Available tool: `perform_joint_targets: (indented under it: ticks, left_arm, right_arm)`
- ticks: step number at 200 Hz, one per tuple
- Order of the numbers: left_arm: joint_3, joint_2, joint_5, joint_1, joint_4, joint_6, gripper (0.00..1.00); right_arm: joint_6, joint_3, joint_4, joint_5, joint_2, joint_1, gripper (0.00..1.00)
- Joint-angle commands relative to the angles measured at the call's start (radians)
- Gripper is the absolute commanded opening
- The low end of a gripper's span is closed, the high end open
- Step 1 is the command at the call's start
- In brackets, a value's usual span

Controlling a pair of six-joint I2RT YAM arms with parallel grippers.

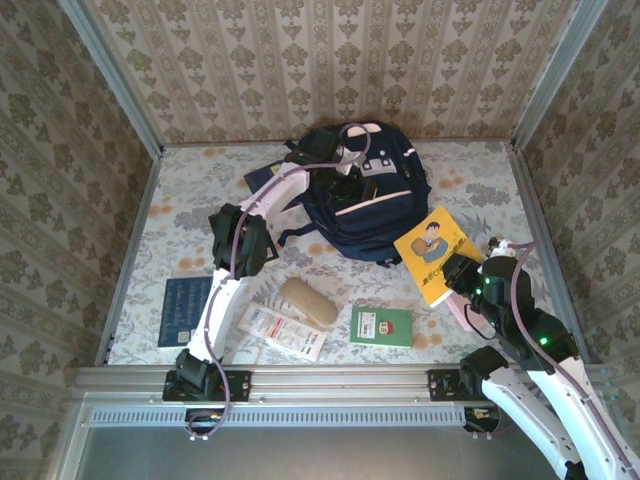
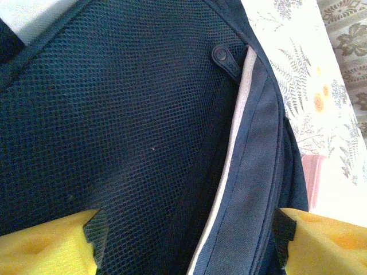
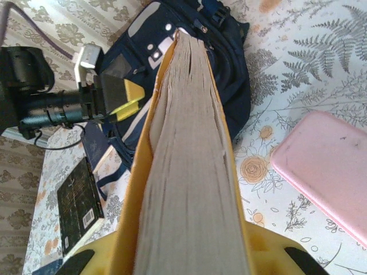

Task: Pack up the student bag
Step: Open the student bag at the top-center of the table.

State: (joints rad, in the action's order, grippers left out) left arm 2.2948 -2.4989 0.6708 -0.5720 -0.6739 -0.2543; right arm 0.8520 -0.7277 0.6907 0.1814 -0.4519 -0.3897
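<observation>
The student bag (image 1: 365,195), navy with pale trim, lies at the back middle of the table. My left gripper (image 1: 345,165) hovers over its top. In the left wrist view the left gripper (image 2: 189,240) stands open, its yellow fingers (image 2: 51,246) wide apart above the bag's dark mesh (image 2: 126,132) and pale piping (image 2: 232,166). My right gripper (image 1: 462,275) is shut on a yellow book (image 1: 435,255), right of the bag. In the right wrist view the book's page edge (image 3: 183,172) runs up from the right gripper (image 3: 189,252) toward the bag (image 3: 229,63).
A dark blue book (image 1: 187,310), a white packet (image 1: 282,330), a beige roll (image 1: 308,300) and a green book (image 1: 382,326) lie along the front. A pink case (image 3: 327,166) lies right of the held book. Another dark book (image 1: 262,180) pokes out left of the bag.
</observation>
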Motion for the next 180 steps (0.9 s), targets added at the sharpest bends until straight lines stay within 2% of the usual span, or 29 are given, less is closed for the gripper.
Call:
perform_joint_targets:
  ticks: [1,36,69,105,144,180]
  left_arm:
    - [0.055,-0.008,0.089,0.015,0.020,-0.010,0.77]
    - [-0.019,-0.001,0.172,-0.002,0.087,-0.039,0.65]
    - [-0.055,-0.012,0.205,-0.022,0.098,-0.040,0.59]
    - [-0.067,-0.017,0.198,-0.032,0.079,-0.018,0.57]
    - [-0.077,-0.006,0.218,-0.032,0.086,-0.024,0.41]
    - [-0.053,-0.042,0.198,-0.033,0.044,0.002,0.35]
  right_arm:
    - [-0.068,-0.064,-0.041,0.031,-0.008,0.004,0.00]
    - [-0.093,-0.079,-0.028,0.052,-0.046,0.005,0.00]
    - [-0.105,-0.088,-0.029,0.076,-0.045,0.004,0.00]
    - [-0.123,-0.093,-0.035,0.079,-0.051,0.006,0.00]
    - [-0.125,-0.084,-0.044,0.082,-0.064,0.006,0.00]
    - [-0.137,-0.096,-0.043,0.089,-0.061,0.006,0.00]
